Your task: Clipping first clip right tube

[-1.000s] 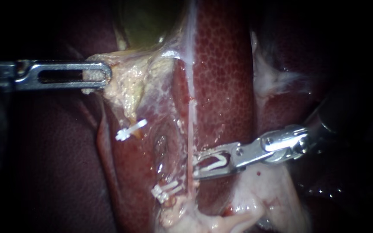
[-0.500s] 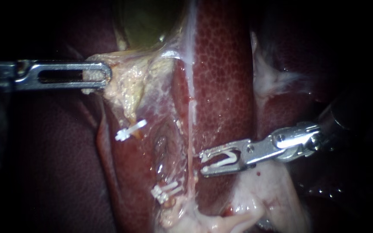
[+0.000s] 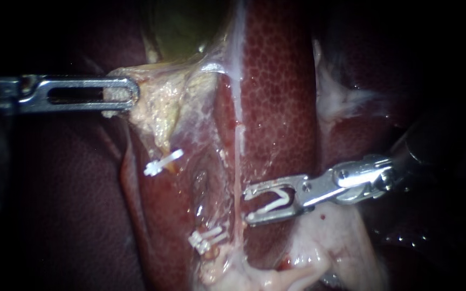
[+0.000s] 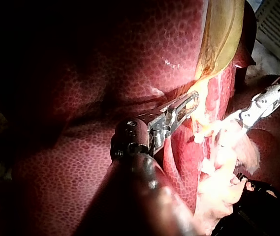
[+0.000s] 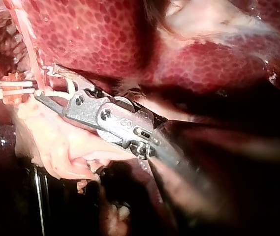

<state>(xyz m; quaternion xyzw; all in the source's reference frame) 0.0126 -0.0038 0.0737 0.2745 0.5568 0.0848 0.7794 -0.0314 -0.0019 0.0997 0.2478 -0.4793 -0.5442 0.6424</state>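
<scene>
Edging back toward the right tube (image 3: 238, 161), my right instrument (image 3: 246, 203) brings its tips just beside it, not yet around it. The tube is a thin pale strand over the liver (image 3: 276, 81). The jaws stand wide, holding a white clip (image 3: 271, 207) between them. My left instrument (image 3: 133, 96) is clamped on pale tissue (image 3: 155, 102).

My right instrument (image 3: 247, 205), clip (image 3: 276, 203) between its jaws, sits just right of the right tube (image 3: 237, 161); my left instrument (image 3: 130, 96), gripping tissue (image 3: 149, 105), far left.
</scene>
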